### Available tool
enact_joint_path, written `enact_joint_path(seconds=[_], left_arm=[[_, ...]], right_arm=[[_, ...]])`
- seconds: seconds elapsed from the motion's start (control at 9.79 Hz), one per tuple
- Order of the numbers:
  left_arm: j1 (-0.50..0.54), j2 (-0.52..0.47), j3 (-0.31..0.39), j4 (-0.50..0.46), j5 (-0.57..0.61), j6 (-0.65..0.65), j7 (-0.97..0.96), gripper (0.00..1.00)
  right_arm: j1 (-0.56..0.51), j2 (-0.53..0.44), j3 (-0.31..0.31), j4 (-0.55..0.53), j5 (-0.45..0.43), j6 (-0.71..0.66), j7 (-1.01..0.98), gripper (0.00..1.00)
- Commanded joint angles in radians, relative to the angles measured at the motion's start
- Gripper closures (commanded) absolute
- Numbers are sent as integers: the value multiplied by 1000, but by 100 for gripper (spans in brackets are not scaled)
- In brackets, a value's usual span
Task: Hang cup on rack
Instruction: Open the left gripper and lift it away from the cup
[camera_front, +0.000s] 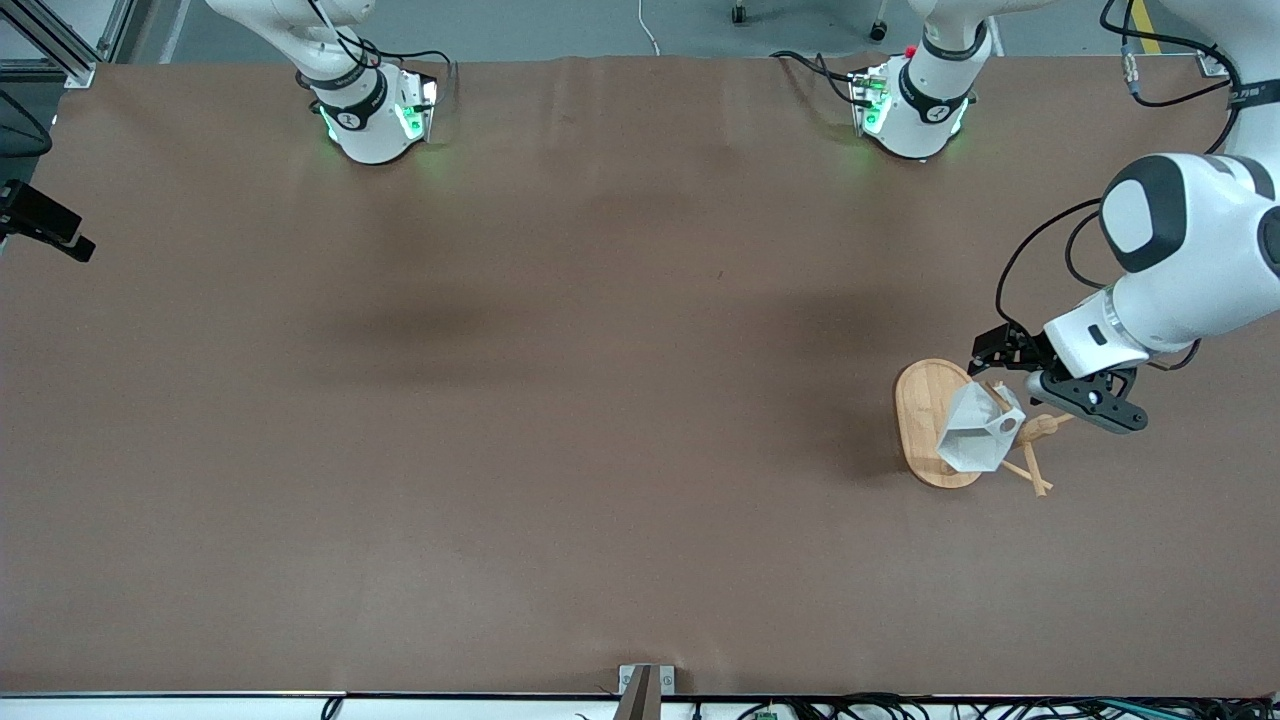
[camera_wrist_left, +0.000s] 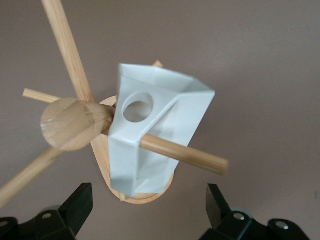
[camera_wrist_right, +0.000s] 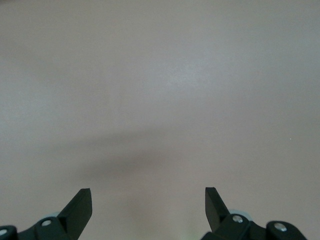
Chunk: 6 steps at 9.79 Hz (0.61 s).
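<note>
The white faceted cup (camera_front: 973, 440) hangs tilted on a peg of the bamboo rack (camera_front: 921, 403), which stands near the left arm's end of the table. In the left wrist view a peg (camera_wrist_left: 186, 155) runs through the cup's (camera_wrist_left: 160, 135) handle part; the round hole beside it is empty. The post's knob (camera_wrist_left: 70, 125) is next to the cup. My left gripper (camera_front: 1015, 376) is open and empty just above the rack, its fingertips (camera_wrist_left: 82, 200) apart from the cup. My right gripper (camera_wrist_right: 148, 205) is open and empty over bare table and is partly in the front view.
The rack's oval base (camera_wrist_left: 145, 197) lies under the cup. Other thin pegs (camera_front: 1035, 478) stick out toward the front camera. My black right gripper juts in at the right arm's end. The brown table (camera_front: 560, 400) stretches wide between the arms.
</note>
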Motion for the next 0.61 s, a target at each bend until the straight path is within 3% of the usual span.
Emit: enact_joint_path(seconds=[0.0,0.31,0.51], left_arm=[[-21,-105,8,-24,-5,-76,-101,0],[-71,-254,18,-15,46,-191,-338,0],[-72,-279,20,80,92,-328,-362,0]], right_arm=[[-9,1,5,5,-5,-8,-10,0],[-9,1,5,5,-5,-8,-10,0],[-9,1,5,7,-5,-8,-10,0]])
